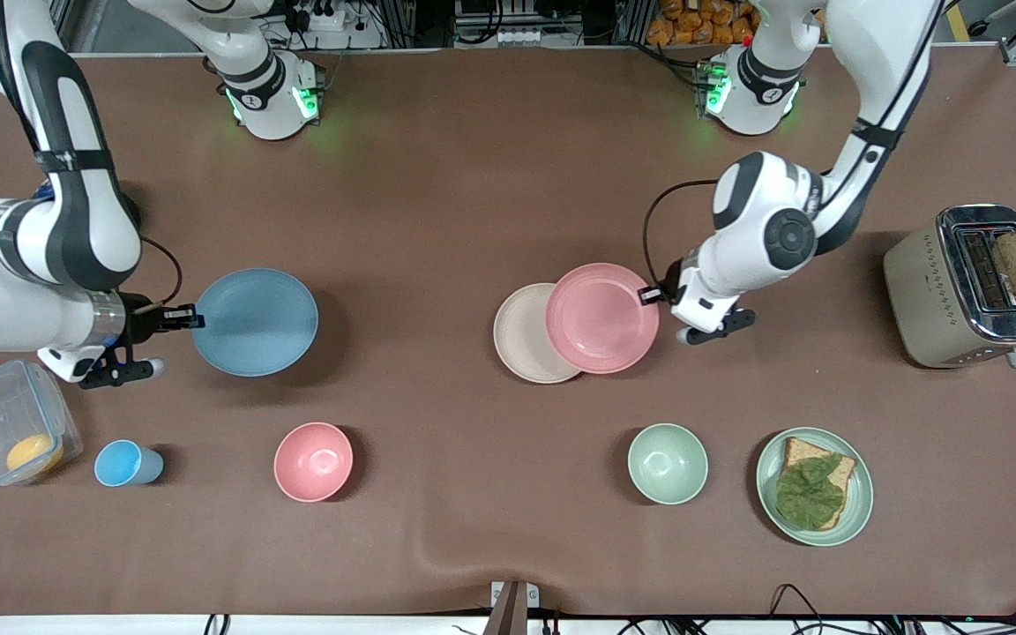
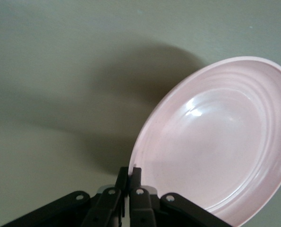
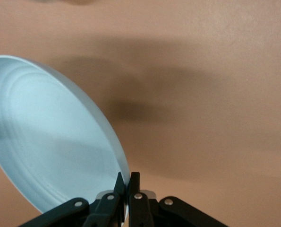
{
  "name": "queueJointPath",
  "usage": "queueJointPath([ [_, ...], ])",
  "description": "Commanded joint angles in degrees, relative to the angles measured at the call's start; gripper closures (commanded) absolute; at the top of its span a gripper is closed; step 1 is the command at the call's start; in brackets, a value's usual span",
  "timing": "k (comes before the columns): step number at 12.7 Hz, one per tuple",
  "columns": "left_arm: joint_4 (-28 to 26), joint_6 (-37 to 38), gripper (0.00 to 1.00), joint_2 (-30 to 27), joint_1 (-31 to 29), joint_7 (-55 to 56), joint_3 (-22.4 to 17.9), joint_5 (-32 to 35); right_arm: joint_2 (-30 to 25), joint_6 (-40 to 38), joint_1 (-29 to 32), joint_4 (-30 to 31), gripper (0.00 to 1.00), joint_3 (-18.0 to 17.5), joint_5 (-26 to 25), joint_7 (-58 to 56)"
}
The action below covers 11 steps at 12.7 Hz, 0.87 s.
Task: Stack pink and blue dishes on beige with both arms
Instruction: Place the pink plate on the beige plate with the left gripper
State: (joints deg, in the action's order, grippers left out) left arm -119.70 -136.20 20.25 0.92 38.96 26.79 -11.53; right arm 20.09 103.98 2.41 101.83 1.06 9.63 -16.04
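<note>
- Two plates are in my grips at this moment, one per arm; items follow across the front view from the right arm's end of the table to the left arm's.
- My right gripper (image 1: 183, 317) has its jaws pressed together on the rim of the blue plate (image 1: 256, 322), pinching its edge. The plate is lifted, judging by the shadow under it in the right wrist view. A rim pinch suits a flat dish with no other purchase.
- Blue plate, appearance: round, matte, light blue (image 3: 50, 137), shallow with faint concentric rings.
- Beige plate (image 1: 521, 333): flat on the table near its middle, cream, same size as the others; it serves as the stack base.
- Pink plate (image 1: 602, 317): held over the beige plate, offset toward the left arm's end, so not yet centred.
- My left gripper (image 1: 654, 295) pinches the pink plate's rim, jaws shut on the edge (image 2: 129, 182).
- Pink plate, appearance: pale pink (image 2: 216, 142), ringed, slightly glossy highlight, tilted in the grip.
</note>
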Motion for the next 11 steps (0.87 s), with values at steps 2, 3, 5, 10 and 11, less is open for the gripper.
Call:
queueJointPath([
  [2,2.79,-4.42,1.00,4.69,3.91,5.77,-0.42,-0.51,0.47,-2.47,-1.97,-2.77,1.00,-0.79,2.92,0.57],
  [3,3.76,-4.69,1.00,5.93,4.52,6.99,-0.42,-0.51,0.73,-1.77,-2.76,-2.77,1.00,-0.97,5.11,0.57],
  [5,4.47,-6.44,1.00,7.43,5.76,8.50,-0.51,-0.33,1.17,1.04,-5.65,-2.60,1.00,-0.80,5.58,0.57],
  [10,5.26,-8.03,1.00,9.54,6.11,8.68,-0.59,0.02,1.26,1.40,-7.86,-2.60,1.00,-0.88,5.84,4.34],
  [11,5.44,-8.03,1.00,9.98,6.55,8.76,-0.68,0.02,1.35,1.75,-8.12,-2.60,1.00,-0.88,5.84,5.13],
])
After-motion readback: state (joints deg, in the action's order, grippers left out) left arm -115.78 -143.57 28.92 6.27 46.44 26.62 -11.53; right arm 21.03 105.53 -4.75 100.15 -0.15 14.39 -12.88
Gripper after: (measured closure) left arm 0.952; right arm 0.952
